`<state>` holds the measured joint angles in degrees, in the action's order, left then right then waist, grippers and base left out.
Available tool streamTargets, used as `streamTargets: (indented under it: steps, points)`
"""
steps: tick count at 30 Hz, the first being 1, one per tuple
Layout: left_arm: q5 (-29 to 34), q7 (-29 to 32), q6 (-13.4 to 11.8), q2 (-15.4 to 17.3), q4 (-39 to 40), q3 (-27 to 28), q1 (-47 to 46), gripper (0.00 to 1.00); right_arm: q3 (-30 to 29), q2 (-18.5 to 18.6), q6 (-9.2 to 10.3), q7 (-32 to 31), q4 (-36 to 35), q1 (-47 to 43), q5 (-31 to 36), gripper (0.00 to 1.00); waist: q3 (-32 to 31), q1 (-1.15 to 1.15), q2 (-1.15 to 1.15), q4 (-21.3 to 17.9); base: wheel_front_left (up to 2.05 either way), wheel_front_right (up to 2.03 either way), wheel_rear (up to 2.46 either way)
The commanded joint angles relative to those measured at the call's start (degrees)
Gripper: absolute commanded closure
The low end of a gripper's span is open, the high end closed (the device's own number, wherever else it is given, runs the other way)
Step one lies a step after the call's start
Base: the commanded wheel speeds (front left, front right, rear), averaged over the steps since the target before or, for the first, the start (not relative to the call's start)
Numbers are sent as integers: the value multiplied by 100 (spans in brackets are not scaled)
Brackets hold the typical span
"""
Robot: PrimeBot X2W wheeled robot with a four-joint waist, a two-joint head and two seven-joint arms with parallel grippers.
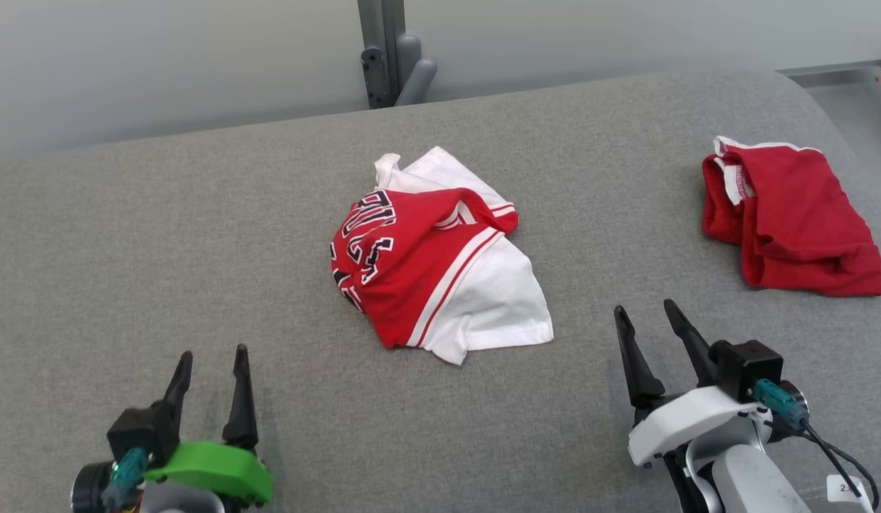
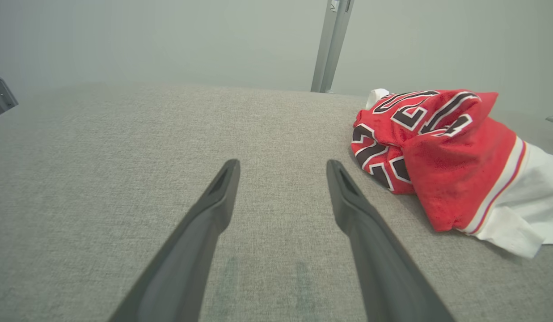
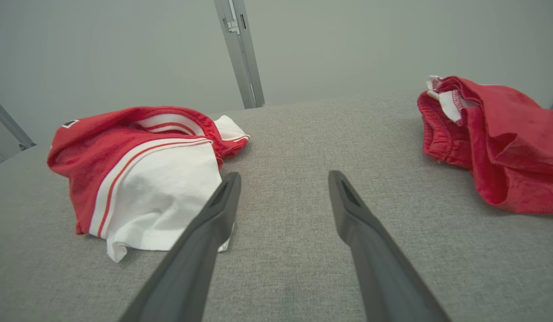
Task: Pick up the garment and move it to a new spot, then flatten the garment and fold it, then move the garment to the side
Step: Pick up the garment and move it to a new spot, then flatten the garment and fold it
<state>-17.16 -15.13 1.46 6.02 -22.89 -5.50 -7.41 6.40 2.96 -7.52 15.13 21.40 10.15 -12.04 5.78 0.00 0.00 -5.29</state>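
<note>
Fingers on your left gripper [image 1: 214, 350] stand spread with nothing between them, and your right gripper [image 1: 644, 306] is parted and empty too. The garment [image 1: 426, 263] lies crumpled on the desk [image 1: 162, 249], ahead of both grippers: forward and right of the left one, forward and left of the right one, touching neither.

Your left wrist view gives you the garment's [image 2: 455, 170] red mesh side with bold black, white-edged lettering, probably too bunched to read. Your right wrist view shows the other side [image 3: 137, 170]: smooth white cloth, a red-and-white striped band and a loose hem close beside the gripper's own left finger.

A second, plain red garment [image 1: 796, 221] sits heaped well off to the right of the right gripper, with white trim and a gathered waistband showing in the right wrist view.

The desk is covered in grey woven fabric, flat and rounded at its far edge. Beyond it rises a grey metal post [image 1: 390, 50] against a pale wall [image 1: 162, 64].
</note>
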Motion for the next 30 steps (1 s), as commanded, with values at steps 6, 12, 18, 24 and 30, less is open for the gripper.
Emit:
streamTargets:
  steps: [6, 12, 18, 24, 30]
  points:
    - [513, 0, 172, -173, 504, 629, 825, 0, -22, 7, 6, 1, 54, -325, -35, 0, -463, 0, 0, 159, 0, 0, 0]
    - [675, 0, 315, -268, 641, 873, 1016, 0, -65, 6, 6, 0, 115, -439, 11, 0, -511, 0, 0, 268, 0, 0, 0]
    - [733, 0, 408, -303, 582, 803, 889, 0, 54, 2, 6, 0, 249, -420, -3, 0, -404, 0, 0, 452, 0, 0, 0]
    - [529, 0, 460, -304, 539, 407, 621, 0, 246, 9, 7, 0, 721, -36, -71, 0, -22, 0, 0, 872, 0, 0, 0]
    - [423, 0, 454, -303, 501, 94, 477, 0, 70, 35, 7, 1, 1500, 410, 66, 0, 202, 0, 0, 1329, 0, 0, 0]
